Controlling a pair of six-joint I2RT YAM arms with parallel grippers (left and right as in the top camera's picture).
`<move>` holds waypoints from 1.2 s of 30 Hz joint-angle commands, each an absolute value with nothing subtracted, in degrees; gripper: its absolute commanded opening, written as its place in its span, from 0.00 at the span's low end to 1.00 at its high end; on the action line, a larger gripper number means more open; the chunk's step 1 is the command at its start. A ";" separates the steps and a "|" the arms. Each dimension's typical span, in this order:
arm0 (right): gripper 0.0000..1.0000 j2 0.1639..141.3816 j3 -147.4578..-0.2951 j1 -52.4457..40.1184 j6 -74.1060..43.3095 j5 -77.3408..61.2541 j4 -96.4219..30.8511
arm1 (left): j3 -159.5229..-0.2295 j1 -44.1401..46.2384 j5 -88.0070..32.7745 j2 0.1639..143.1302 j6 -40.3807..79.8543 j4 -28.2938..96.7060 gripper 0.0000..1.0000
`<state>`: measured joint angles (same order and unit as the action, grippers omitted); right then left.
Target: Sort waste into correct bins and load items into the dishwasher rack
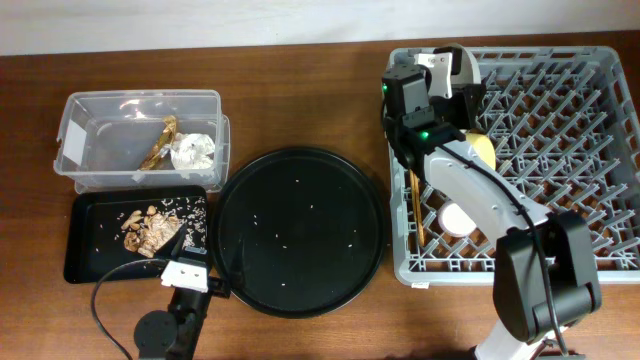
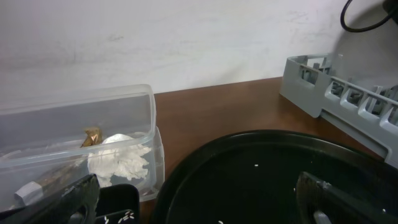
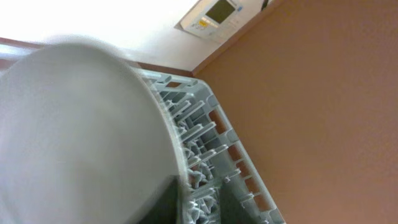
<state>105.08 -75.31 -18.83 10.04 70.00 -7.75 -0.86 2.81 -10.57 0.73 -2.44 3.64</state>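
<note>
The grey dishwasher rack (image 1: 560, 100) fills the right side. My right gripper (image 1: 447, 68) is over its far left corner, opening to let go of the pale grey-green plate (image 1: 468, 72), which stands on edge. The plate fills the left of the right wrist view (image 3: 74, 137), with rack pegs (image 3: 205, 155) beside it. A yellow bowl (image 1: 484, 150), a pale pink cup (image 1: 460, 219) and wooden chopsticks (image 1: 415, 205) lie in the rack. The napkin (image 1: 192, 150) and golden wrapper (image 1: 158, 142) sit in the clear tub (image 1: 90, 105). Food scraps (image 1: 150, 228) lie in the flat black tray (image 1: 90, 250). My left gripper (image 1: 188, 268) is open and empty.
The large round black tray (image 1: 297, 230) lies mid-table with a few rice grains on it. In the left wrist view my open fingers (image 2: 199, 202) straddle its rim (image 2: 186, 174), with the tub (image 2: 124, 106) and napkin (image 2: 121, 162) to the left. The light-blue cup is not visible.
</note>
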 commanded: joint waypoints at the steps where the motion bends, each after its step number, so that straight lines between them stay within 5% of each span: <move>1: 0.55 105.32 -75.68 -20.40 12.03 73.69 -8.38 | -0.51 2.61 -11.18 0.51 -3.11 3.60 0.99; 2: 0.62 104.75 -75.79 -21.21 12.03 75.61 -8.88 | -0.51 2.61 -11.18 0.51 -3.11 3.60 0.99; 6: 0.64 96.64 -76.09 -26.63 11.99 71.18 -12.80 | -0.51 2.61 -11.18 0.51 -3.11 3.60 0.99; 12: 0.82 67.96 -76.09 -46.22 -10.33 31.70 -42.37 | -0.51 2.61 -11.18 0.51 -3.09 3.60 0.99; 14: 0.99 62.00 -76.09 -49.87 -17.12 22.15 -47.72 | -0.51 2.61 -11.18 0.51 -3.11 3.60 1.00; 18: 0.99 56.07 -76.09 -52.66 -20.34 8.73 -50.37 | -0.51 2.61 -11.18 0.51 -3.09 3.60 0.99; 25: 0.99 46.94 -76.07 -52.34 -12.64 22.59 -59.33 | -0.51 2.61 -11.18 0.51 -3.09 3.60 0.99; 29: 0.99 39.11 -71.13 -35.03 -10.46 17.04 -56.25 | -0.51 2.61 -11.18 0.51 -3.09 3.60 0.99; 36: 0.99 15.92 -34.92 -7.11 -6.44 -7.51 -34.35 | -0.51 2.61 -11.18 0.51 -3.09 3.60 0.99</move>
